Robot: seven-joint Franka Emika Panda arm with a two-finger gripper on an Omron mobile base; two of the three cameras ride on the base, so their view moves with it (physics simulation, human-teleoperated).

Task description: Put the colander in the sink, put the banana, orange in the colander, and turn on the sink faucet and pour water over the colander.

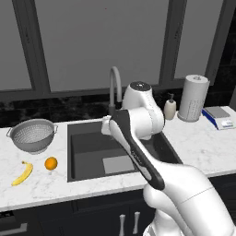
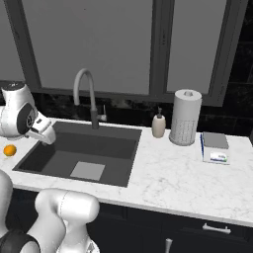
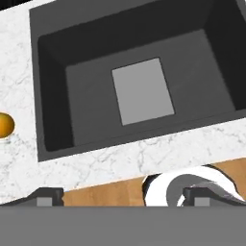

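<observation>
The silver perforated colander (image 1: 32, 134) stands on the marble counter left of the sink (image 1: 83, 143). In front of it lie the yellow banana (image 1: 22, 174) and the orange (image 1: 51, 163) (image 2: 9, 150) (image 3: 5, 125). My gripper (image 3: 124, 198) hovers above the sink's (image 3: 53, 96) front left part and looks down into the dark basin. Its fingertips (image 3: 45, 196) stand wide apart with nothing between them, so it is open. In the left base view my own arm hides most of the hand. The grey gooseneck faucet (image 1: 112, 92) (image 2: 93, 106) rises behind the sink (image 2: 99, 143).
A white paper-towel roll (image 1: 193, 97) (image 2: 185, 117) and a soap dispenser (image 1: 170, 108) (image 2: 158, 124) stand on the counter right of the sink. A blue-and-white scale (image 1: 217, 115) (image 2: 214, 147) lies further right. Dark windows close off the back.
</observation>
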